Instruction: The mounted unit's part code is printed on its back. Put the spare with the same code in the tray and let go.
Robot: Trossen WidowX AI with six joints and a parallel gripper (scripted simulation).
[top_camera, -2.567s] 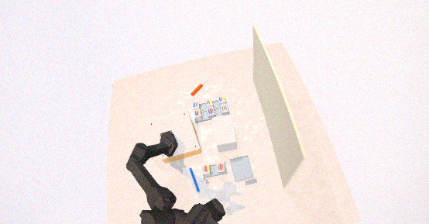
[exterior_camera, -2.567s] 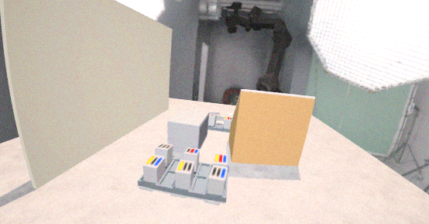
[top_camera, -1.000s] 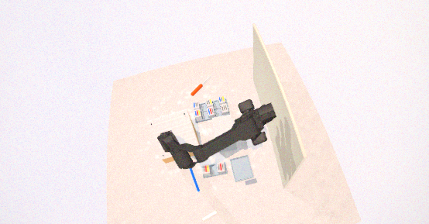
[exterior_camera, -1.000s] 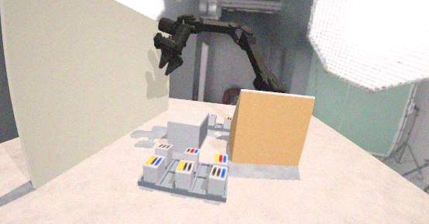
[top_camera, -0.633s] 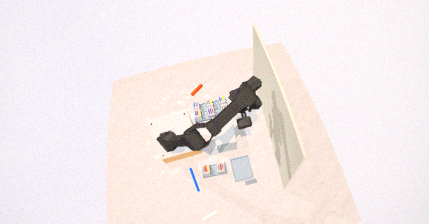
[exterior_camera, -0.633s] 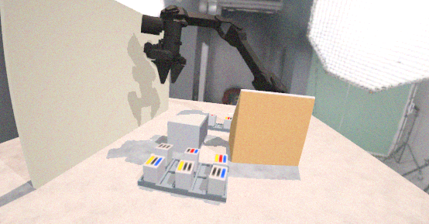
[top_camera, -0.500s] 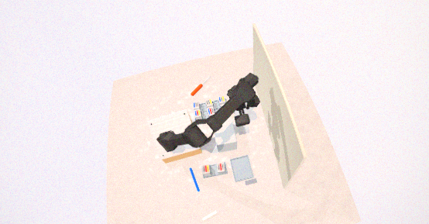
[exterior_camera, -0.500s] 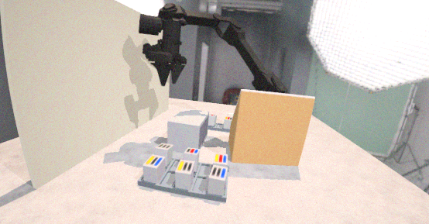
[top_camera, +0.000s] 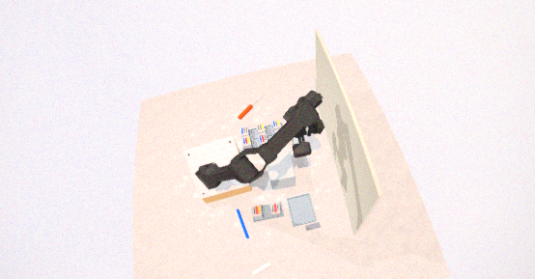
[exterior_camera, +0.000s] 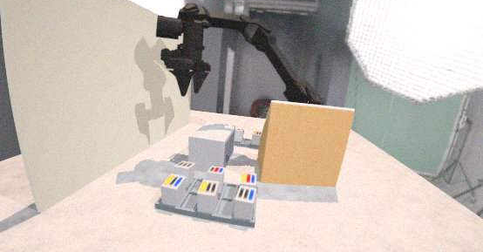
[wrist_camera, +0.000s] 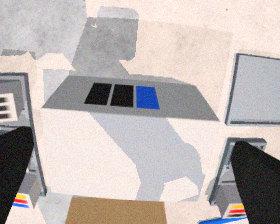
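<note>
My gripper point(top_camera: 301, 148) point(exterior_camera: 192, 79) point(wrist_camera: 134, 145) is open and empty. It hangs high above the table beside the tall beige panel, pointing down. Below it stands the grey mounted unit point(top_camera: 283, 177) point(exterior_camera: 210, 147). In the wrist view its back face point(wrist_camera: 127, 96) shows a code of two black bars and one blue bar. A rack of several spares point(top_camera: 260, 135) point(exterior_camera: 207, 193) with coloured stripe codes stands near the unit. A second small rack with two spares point(top_camera: 267, 211) point(wrist_camera: 231, 185) lies beside the empty grey tray point(top_camera: 301, 210) point(wrist_camera: 260, 90).
A tall beige panel point(top_camera: 345, 137) point(exterior_camera: 78, 93) stands upright close behind the gripper. An orange box point(exterior_camera: 305, 145) stands next to the unit. A blue pen point(top_camera: 242, 223), an orange screwdriver point(top_camera: 246, 110) and a white stick point(top_camera: 261, 268) lie on the table.
</note>
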